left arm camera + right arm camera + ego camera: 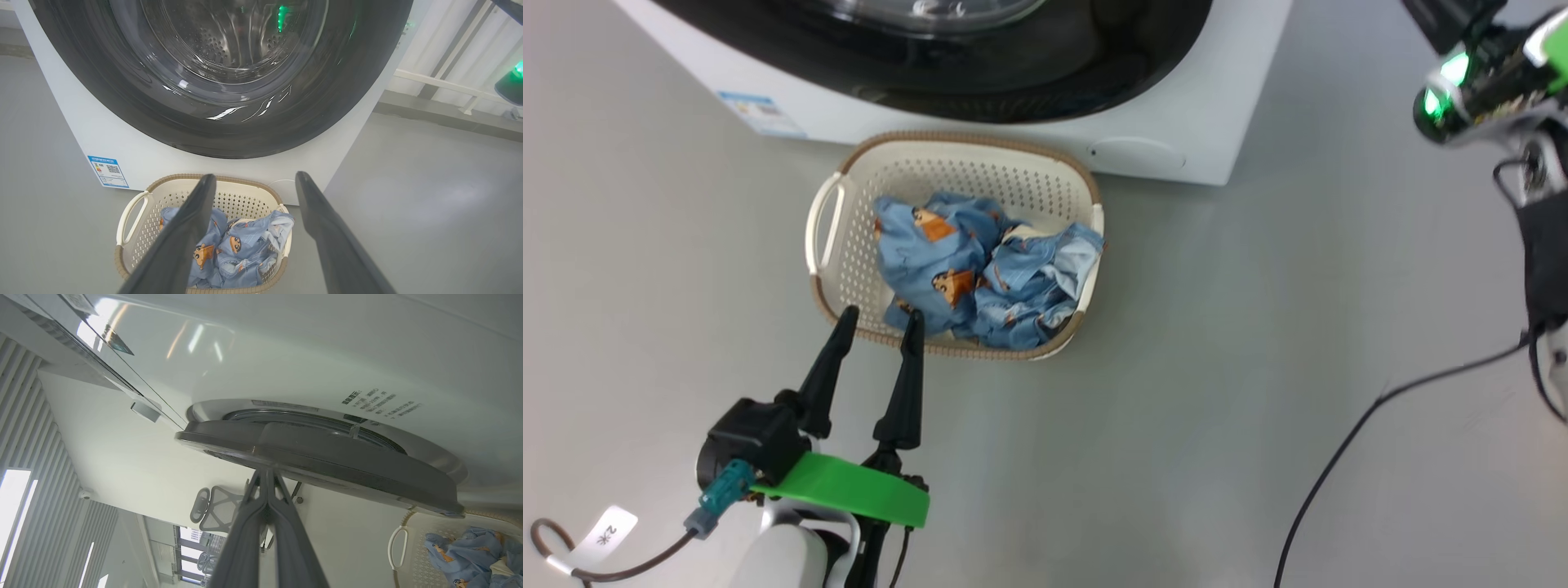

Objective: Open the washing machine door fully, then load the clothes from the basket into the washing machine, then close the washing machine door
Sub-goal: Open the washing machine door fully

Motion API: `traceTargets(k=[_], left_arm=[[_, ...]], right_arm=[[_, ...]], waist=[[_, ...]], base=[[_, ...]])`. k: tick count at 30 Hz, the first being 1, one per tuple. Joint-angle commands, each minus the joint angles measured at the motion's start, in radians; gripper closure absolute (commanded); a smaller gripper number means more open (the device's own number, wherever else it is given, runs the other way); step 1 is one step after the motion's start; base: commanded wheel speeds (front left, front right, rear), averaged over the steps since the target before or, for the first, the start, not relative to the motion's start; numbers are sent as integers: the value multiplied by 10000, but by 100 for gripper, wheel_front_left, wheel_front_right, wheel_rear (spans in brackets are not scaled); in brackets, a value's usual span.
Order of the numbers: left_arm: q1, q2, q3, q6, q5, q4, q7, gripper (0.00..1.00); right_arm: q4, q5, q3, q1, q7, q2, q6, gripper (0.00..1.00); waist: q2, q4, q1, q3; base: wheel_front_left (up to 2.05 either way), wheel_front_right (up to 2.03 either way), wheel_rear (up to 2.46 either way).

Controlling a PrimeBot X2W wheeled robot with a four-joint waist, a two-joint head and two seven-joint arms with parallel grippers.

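The perforated cream basket, brown-rimmed, sits before the white washing machine with crumpled blue clothes inside; the left gripper hangs spread open over its near rim. The right wrist view adds the right gripper pinched closed, tips at the edge of the glossy door.

Light-blue clothes with orange-brown figures, cream brown-rimmed basket; black door, white washing machine

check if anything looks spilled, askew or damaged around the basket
Nothing spilled or damaged. The clothes sit bunched toward the right side of the basket, one fold lapping over its rim; none lie on the floor.
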Motion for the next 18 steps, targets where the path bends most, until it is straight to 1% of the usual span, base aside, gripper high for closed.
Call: traceTargets(k=[1,7,18], left_arm=[[-239,131,238,86,-109,-324,-65,0],[-420,131,12,141,-283,-475,-65,0],[-708,131,-269,225,-597,-665,-65,0]], right_arm=[[-88,119,82,-364,183,65,14,100],[497,-154,186,-1273,580,119,14,100],[1108,-723,444,-2723,877,283,14,100]], waist=[[-1,255,0,352],[-1,504,0,705],[-1,873,0,1426]], base=[[0,0,0],[0,0,0],[0,0,0]])
